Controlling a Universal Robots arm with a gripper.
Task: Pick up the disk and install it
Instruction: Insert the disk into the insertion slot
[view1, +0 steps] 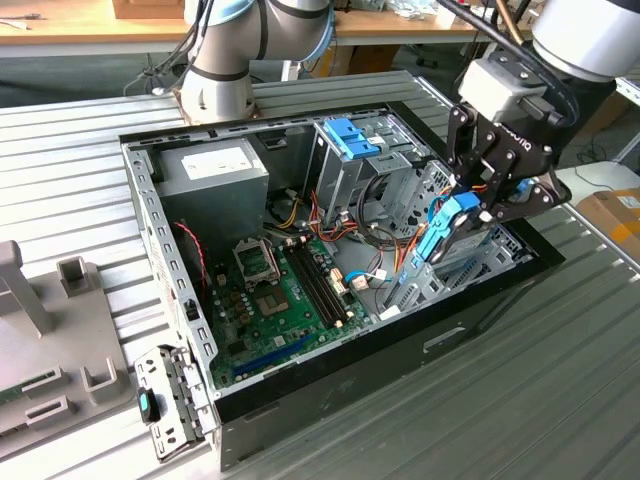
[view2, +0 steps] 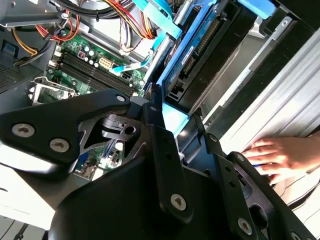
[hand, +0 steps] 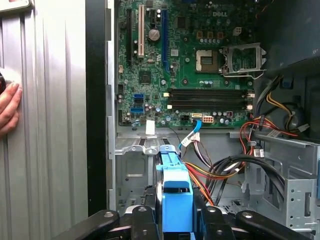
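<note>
Closest up are the black linkages of my gripper (hand: 176, 222). Its pads are clamped on the disk (hand: 175, 185), pinching the blue bracket that edges it. In the exterior view the disk (view1: 441, 238) hangs on edge, tilted, over the corner of the open computer case (view1: 170, 250) at the exterior view's right. It sits above a bay beside the case wall and, as far as I can judge, is not yet seated. A person's hand (view2: 280, 155) rests on the ribbed table just outside that wall.

I judge the disk to be dense for its size and quite rigid: a metal body that will not flex. Its flat faces are smooth and could slide in a weak grip. The plastic bracket is the softer part and may bow if squeezed hard. The drive is sensitive to knocks, and the connector side, seen in the second wrist view, should be kept off the case's metal edges. The sound place to hold is across the bracket's long rails, where I have it, well away from the connectors.

As for writing, a white label sits on the power supply (view1: 213, 162), and there is white print on the motherboard (hand: 190, 60) and lettering on my gripper's body. I leave all of it unread.
</note>
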